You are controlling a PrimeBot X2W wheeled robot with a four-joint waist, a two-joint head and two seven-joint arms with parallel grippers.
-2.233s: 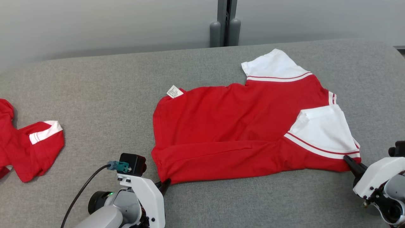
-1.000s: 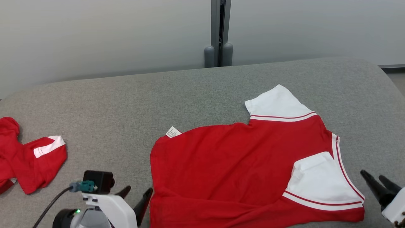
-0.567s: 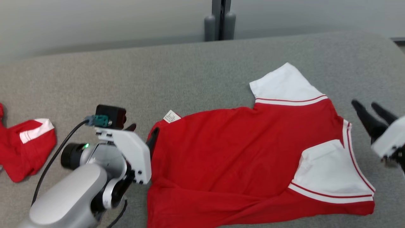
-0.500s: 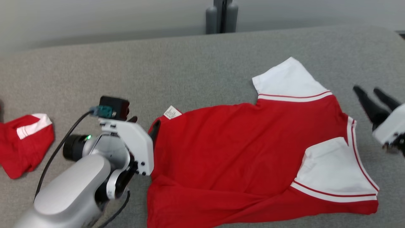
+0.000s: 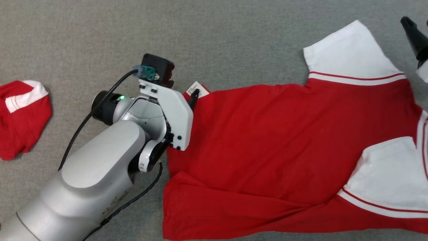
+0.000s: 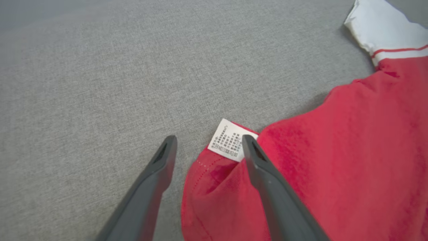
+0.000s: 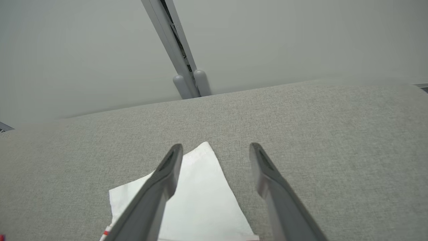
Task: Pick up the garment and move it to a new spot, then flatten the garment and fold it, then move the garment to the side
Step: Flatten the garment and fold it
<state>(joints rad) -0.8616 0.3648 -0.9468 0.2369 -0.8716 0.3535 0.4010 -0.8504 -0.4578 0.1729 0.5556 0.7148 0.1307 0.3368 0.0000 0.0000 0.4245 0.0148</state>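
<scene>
The garment (image 5: 284, 147) is a red T-shirt with white sleeves, spread on the grey cushioned surface (image 5: 234, 40), with a folded band along its near edge. My left gripper (image 5: 183, 88) is open at its far left corner. In the left wrist view that gripper (image 6: 209, 139) straddles the corner, with the white care label (image 6: 229, 140) between the fingers, and grips nothing. My right gripper (image 5: 417, 22) is open just past the far white sleeve (image 5: 347, 50). Seen from the right wrist, the gripper (image 7: 216, 146) hovers over that sleeve's tip (image 7: 197, 197).
A second red and white garment (image 5: 20, 117) lies crumpled at the left edge. Beyond the surface's far edge stand a pale wall and a grey post (image 7: 187, 83). Bare grey surface lies between the two garments and beyond the sleeve.
Both grippers have let go of the garment's near edge and moved forward, the left to the label corner, the right to the far sleeve. The camera has tilted down.
</scene>
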